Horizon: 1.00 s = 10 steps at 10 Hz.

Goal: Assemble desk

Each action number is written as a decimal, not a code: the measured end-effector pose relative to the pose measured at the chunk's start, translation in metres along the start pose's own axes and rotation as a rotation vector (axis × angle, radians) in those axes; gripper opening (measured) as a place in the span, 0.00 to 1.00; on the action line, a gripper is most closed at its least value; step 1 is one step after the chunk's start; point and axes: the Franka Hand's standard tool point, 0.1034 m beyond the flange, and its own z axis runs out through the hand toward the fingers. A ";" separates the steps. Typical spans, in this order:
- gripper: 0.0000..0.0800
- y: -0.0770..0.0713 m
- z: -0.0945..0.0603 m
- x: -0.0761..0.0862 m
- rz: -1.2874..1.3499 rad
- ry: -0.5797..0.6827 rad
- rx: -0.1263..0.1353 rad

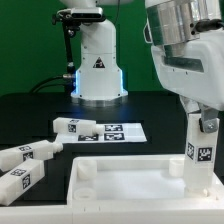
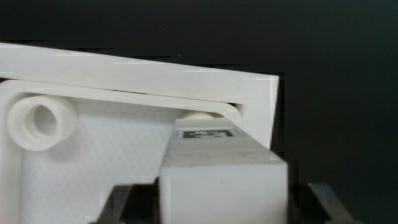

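The white rimmed tabletop panel (image 1: 130, 183) lies at the front of the table. My gripper (image 1: 203, 118) is shut on a white tagged leg (image 1: 201, 150) and holds it upright over the panel's corner on the exterior view's right. In the wrist view the leg (image 2: 222, 175) sits between my dark fingers (image 2: 128, 205), and its tip (image 2: 205, 128) is at the panel's corner (image 2: 214, 85). A round socket (image 2: 39, 122) shows beside it. Three more legs (image 1: 70, 125) (image 1: 30, 152) (image 1: 18, 180) lie loose at the exterior view's left.
The marker board (image 1: 112, 131) lies flat behind the panel. The white robot base (image 1: 98, 65) with the triangle logo stands at the back centre. The table is black.
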 end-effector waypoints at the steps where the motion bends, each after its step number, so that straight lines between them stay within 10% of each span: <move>1: 0.45 0.000 0.000 0.000 -0.028 0.000 0.000; 2: 0.68 0.000 0.000 -0.001 -0.039 -0.001 0.000; 4: 0.78 0.001 0.000 -0.006 -0.530 0.012 -0.028; 8: 0.81 0.002 0.001 -0.006 -0.865 0.007 -0.042; 10: 0.81 0.007 0.005 0.002 -1.314 0.035 -0.117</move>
